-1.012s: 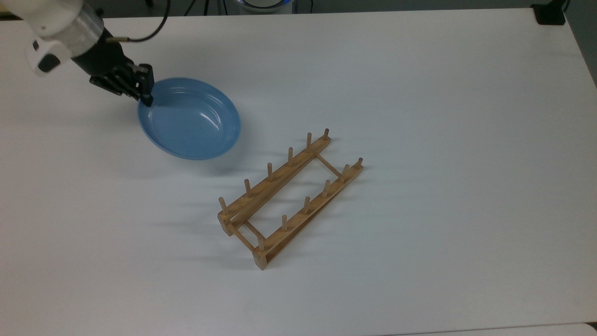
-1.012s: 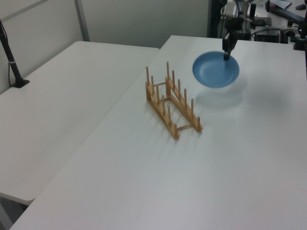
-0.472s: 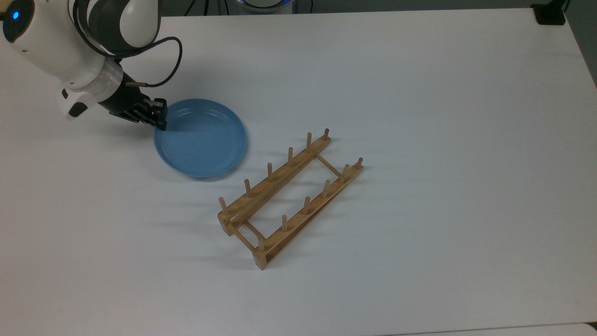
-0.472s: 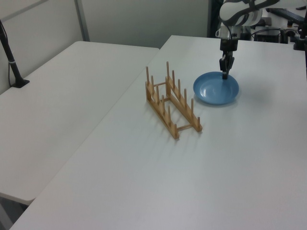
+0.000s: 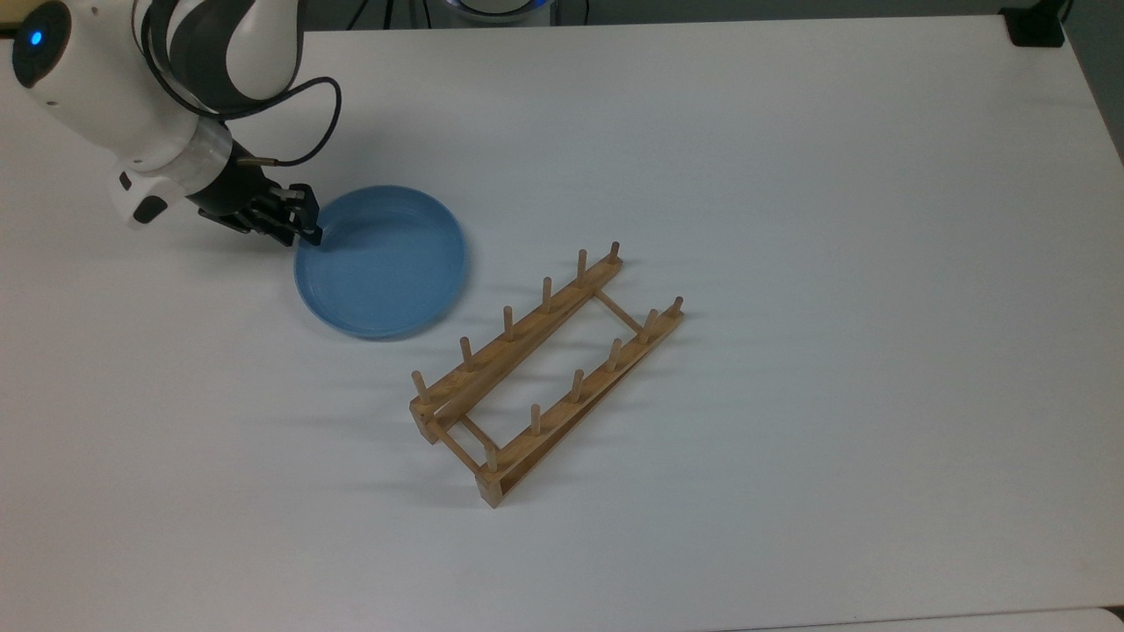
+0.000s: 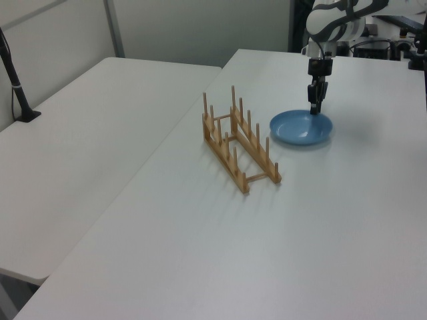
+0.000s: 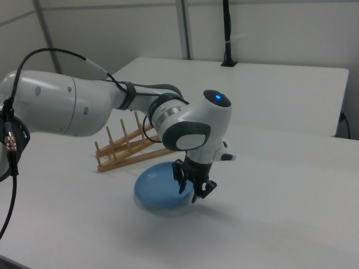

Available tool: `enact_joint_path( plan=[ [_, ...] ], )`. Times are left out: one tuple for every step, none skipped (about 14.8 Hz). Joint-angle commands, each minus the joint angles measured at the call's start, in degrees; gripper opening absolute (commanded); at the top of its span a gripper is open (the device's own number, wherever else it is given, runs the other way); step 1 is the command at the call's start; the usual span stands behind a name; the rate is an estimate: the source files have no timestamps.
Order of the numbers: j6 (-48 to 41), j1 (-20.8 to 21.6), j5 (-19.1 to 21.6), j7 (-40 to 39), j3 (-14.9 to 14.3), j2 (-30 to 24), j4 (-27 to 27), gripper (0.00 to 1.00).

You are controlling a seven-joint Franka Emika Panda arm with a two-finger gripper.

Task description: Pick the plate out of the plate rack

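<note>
Spotter: Step in hand?

Recorder: Set-down, by my reading. Round, shallow light-blue plate (image 5: 382, 263) lies flat, face up, on the white table top (image 5: 790, 219). It sits beside the light-brown wooden plate rack (image 5: 518, 338), off one long rail and clear of it. No touching. All twelve upright pegs stand bare.

Spotter: Black two-finger gripper?

Recorder: Gripper (image 5: 303, 233) points down at the plate's rim, on the side away from the rack. White arm (image 5: 132, 79) reaches in from beyond that side. In the right view the fingers (image 7: 205, 193) look spread, with a gap between them, and sit just above the rim rather than nipping it. In the left view the tips hang right at the far rim. I cannot tell whether one pad touches the rim.

Spotter: So where does the task stand?

Recorder: Judged from the layout, the pick out of the rack is done. Plate is out and resting, rack is empty. What remains is letting go cleanly and backing off.

Spotter: Next move calls for?

Recorder: Probably a straight lift, away from the rack side, with the fingers kept apart so neither catches the raised rim. A drag sideways could slide or tip the plate toward the rack. The plate is light and shallow, so I would expect it to skate easily on the smooth top.
</note>
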Motion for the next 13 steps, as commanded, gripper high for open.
enact_joint_path(
  plan=[
    [1.1, 0.1, -3.4, -0.5, -0.6, -3.1, -1.1, 0.96],
    [1.1, 0.4, -4.8, -0.4, -0.6, -4.2, -0.8, 1.0],
    [1.1, 1.0, -6.1, 0.9, -0.6, -5.6, -0.6, 1.0],
    [1.0, 1.9, -7.5, 3.6, -0.6, -7.0, 0.2, 1.0],
    [1.0, 3.4, -9.9, 7.0, -0.2, -8.3, 0.7, 1.0],
    [0.9, 5.2, -13.1, 11.1, 0.0, -9.8, 0.9, 1.0],
    [0.6, 6.9, -16.6, 15.6, 0.1, -11.3, 0.9, 1.0],
    [0.1, 8.5, -19.1, 19.5, 0.5, -13.3, 0.9, 1.0],
    [-1.6, 9.5, -20.3, 22.5, 1.6, -14.9, 0.9, 1.0],
    [-3.2, 9.8, -20.8, 24.3, 3.2, -16.3, 1.0, 1.0],
    [-4.2, 9.9, -22.0, 25.3, 4.8, -17.6, 1.0, 1.0],
    [-5.0, 9.9, -23.1, 26.1, 6.2, -18.8, 1.0, 1.0],
    [-6.1, 10.0, -23.3, 27.4, 7.7, -19.7, 2.3, 1.0]
  ],
)
